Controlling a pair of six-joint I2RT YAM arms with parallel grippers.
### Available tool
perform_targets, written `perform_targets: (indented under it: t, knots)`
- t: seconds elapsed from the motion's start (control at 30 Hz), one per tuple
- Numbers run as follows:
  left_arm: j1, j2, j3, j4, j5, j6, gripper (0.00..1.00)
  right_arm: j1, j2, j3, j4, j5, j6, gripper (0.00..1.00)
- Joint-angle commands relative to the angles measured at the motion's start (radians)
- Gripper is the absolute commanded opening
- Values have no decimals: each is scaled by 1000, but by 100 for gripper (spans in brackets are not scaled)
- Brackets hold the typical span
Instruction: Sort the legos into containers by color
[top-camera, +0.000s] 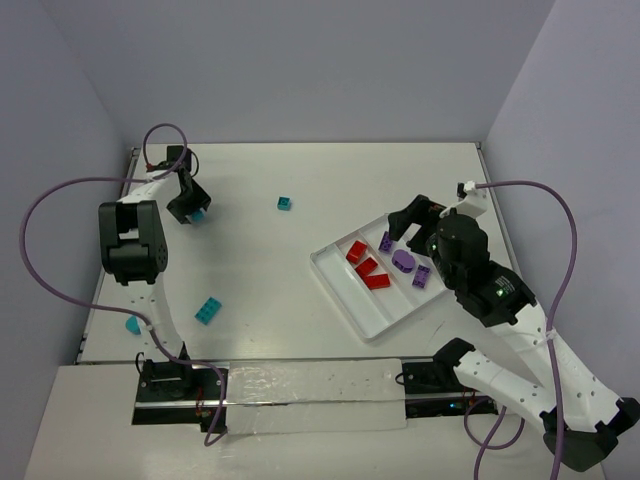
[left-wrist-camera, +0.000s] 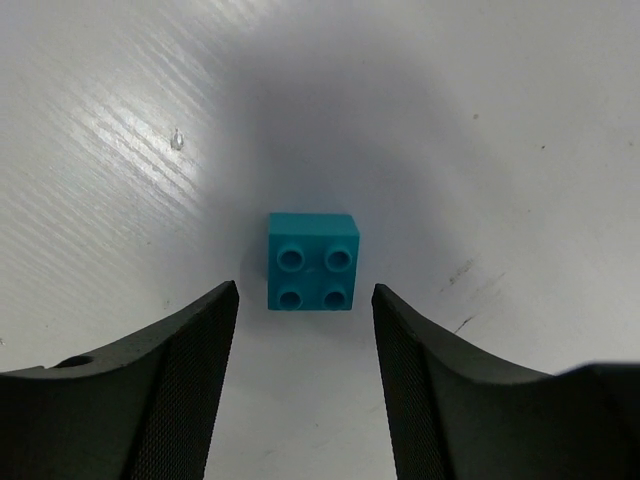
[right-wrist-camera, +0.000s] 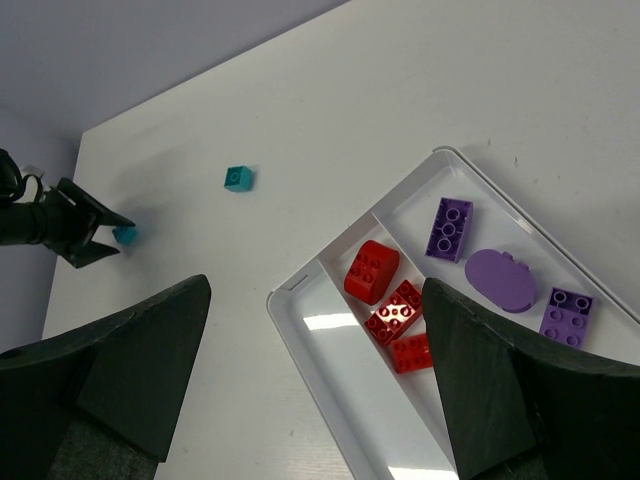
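A teal square brick (left-wrist-camera: 312, 262) lies on the table between the tips of my open left gripper (left-wrist-camera: 305, 290), untouched; in the top view the brick (top-camera: 199, 215) and the gripper (top-camera: 190, 210) are at the far left. Three more teal legos lie loose: a small one (top-camera: 285, 203), a rectangle (top-camera: 208, 310) and a rounded one (top-camera: 132, 324). The white tray (top-camera: 330, 275) holds three red legos (top-camera: 367, 266) in its middle compartment and three purple ones (top-camera: 403, 261) in the far one. My right gripper (right-wrist-camera: 316, 285) is open and empty above the tray (right-wrist-camera: 290, 300).
The tray's near compartment (right-wrist-camera: 350, 400) holds nothing. Walls close the table at the back and both sides. Purple cables loop beside each arm.
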Motion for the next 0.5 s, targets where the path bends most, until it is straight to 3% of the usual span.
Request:
perform_targets:
  t: [0.0, 0.23, 0.47]
  knots:
    - [-1, 15, 60, 4, -27, 0, 62, -1, -11, 35, 20, 25, -4, 93]
    - [-31, 11, 55, 5, -37, 4, 48, -2, -16, 31, 21, 25, -2, 93]
    - [-33, 4, 44, 2, -41, 12, 44, -2, -30, 29, 12, 33, -3, 93]
